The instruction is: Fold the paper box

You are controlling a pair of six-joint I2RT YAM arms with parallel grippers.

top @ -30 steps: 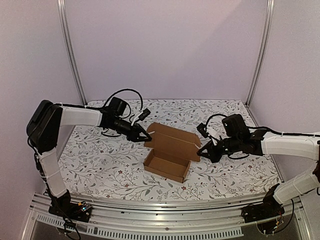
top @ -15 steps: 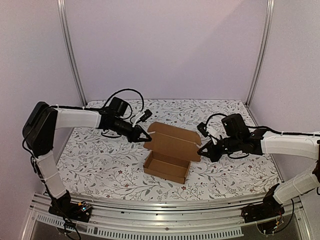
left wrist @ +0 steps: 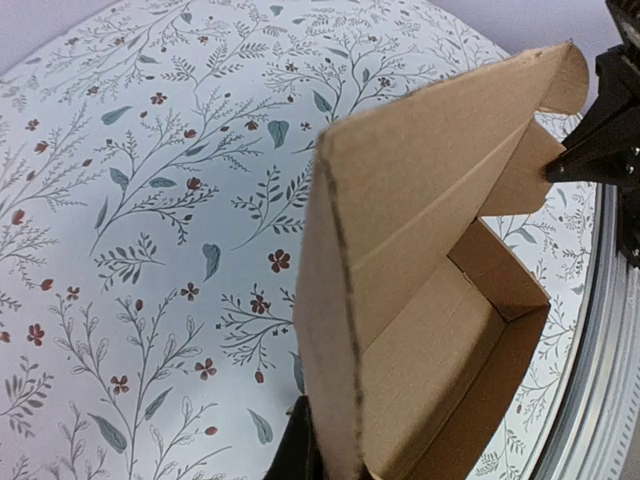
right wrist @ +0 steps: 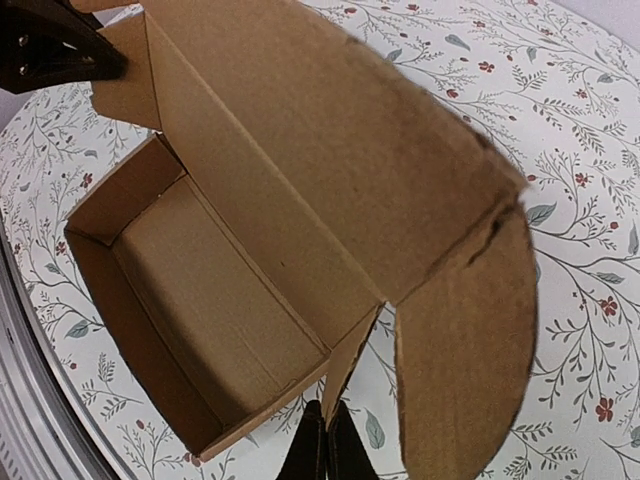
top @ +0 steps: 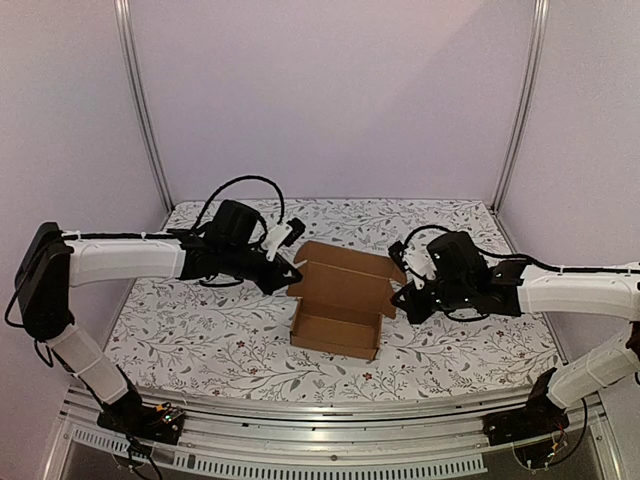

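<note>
- The paper box (top: pixel 338 305) sits in the middle of the table, on a floral cloth (top: pixel 200 330), between the two arms.
- Its tray (top: pixel 335 340) is formed and open on top, with the four low walls upright and the long near wall facing the arms' bases.
- The lid (top: pixel 345 285) rises from the tray's far wall and stands roughly upright. Its top strip is bent back toward the far side.
- The left gripper (top: pixel 291 276) reaches in from the left and meets the lid's left end, above the tray's far-left corner.
- In the left wrist view one dark finger (left wrist: pixel 297 452) shows at the bottom, and the edge of the cardboard end flap runs straight down into it. The jaws are pressed together with that thin flap pinched between them.
- The right gripper (top: pixel 402 300) comes in from the right and meets the lid's right end.
- In the right wrist view the fingers (right wrist: pixel 312 450) lie tight side by side, with only a hairline between them. The lower corner of a small side flap comes down into their tips, so they appear to nip it.
- A rounded flap (right wrist: pixel 465 340) hangs from the lid's right end, just right of those fingers.
- A metal rail (top: pixel 300 410) runs along the table's near edge.
</note>
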